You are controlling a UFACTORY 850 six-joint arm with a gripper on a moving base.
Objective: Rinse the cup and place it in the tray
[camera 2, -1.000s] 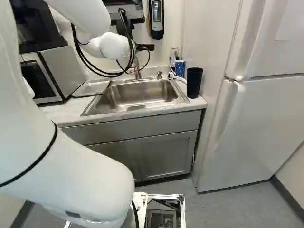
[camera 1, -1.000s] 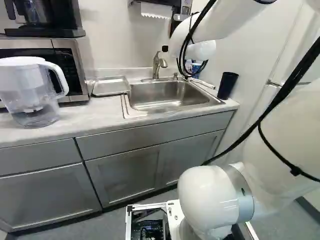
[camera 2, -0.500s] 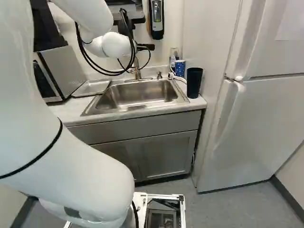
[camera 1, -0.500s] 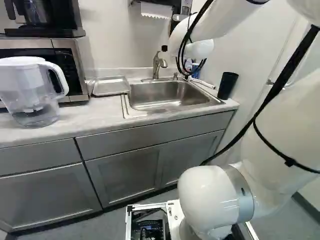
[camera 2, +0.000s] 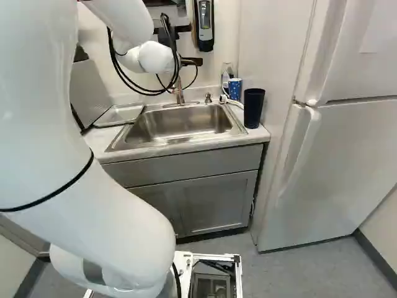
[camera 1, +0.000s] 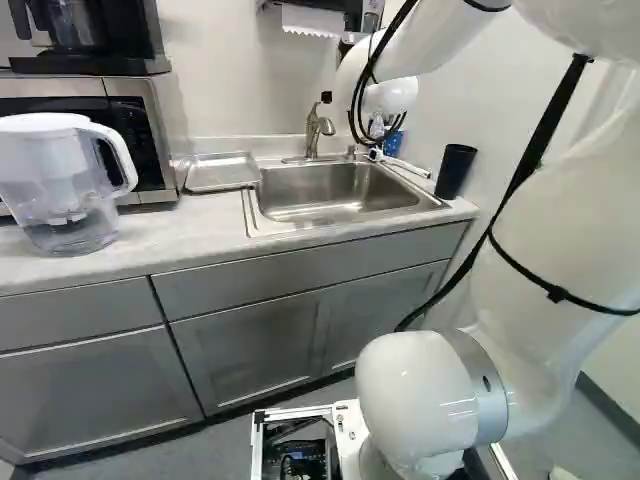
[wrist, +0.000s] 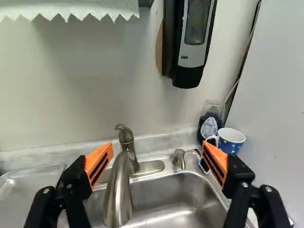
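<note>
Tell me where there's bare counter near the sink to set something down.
The counter is bare between the pitcher and the sink, in front of the tray. It's crowded beyond the sink's back right corner in the right base view: patterned cup beside a bottle, with the dark tumbler nearer.

Pale counter point(camera 1: 200, 225), sink point(camera 2: 180, 121) inset; on it: pitcher point(camera 1: 50, 170), microwave point(camera 1: 138, 125), tray point(camera 1: 221, 173), dark tumbler point(camera 2: 254, 109), blue patterned mug point(wrist: 230, 144), bottle point(wrist: 209, 127).
</note>
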